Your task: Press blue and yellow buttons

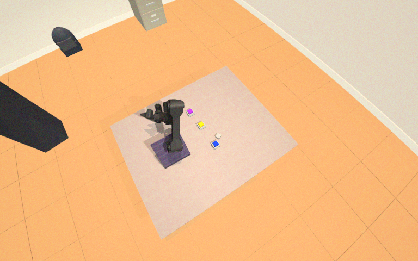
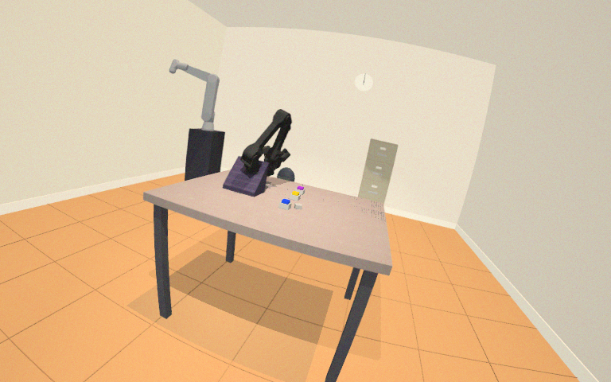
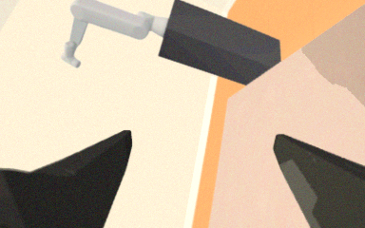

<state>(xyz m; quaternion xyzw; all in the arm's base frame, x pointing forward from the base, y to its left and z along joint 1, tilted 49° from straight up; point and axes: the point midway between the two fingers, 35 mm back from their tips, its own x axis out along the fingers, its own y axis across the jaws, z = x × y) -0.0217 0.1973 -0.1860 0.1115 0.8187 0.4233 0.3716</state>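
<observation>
The blue button (image 1: 215, 143) (image 2: 284, 201) sits on the table (image 1: 240, 101) (image 2: 337, 229), to the right of the arm's base. The yellow button (image 1: 201, 124) (image 2: 296, 192) is beyond it in the same row. My gripper (image 1: 143, 115) (image 3: 201, 135) is open and empty. The arm is folded back, and the gripper hangs above the table's far left part, pointing away from the buttons toward the table edge (image 3: 228, 100). No button shows in the wrist view.
A purple button (image 1: 189, 111) (image 2: 300, 188) ends the row past the yellow one. A small white block (image 1: 217, 135) (image 2: 297, 206) lies close beside the blue button. The arm stands on a purple mount (image 1: 177, 156) (image 2: 241, 182). A dark pedestal (image 1: 27, 123) (image 2: 204, 153) (image 3: 219, 43) with a grey arm stands off the table.
</observation>
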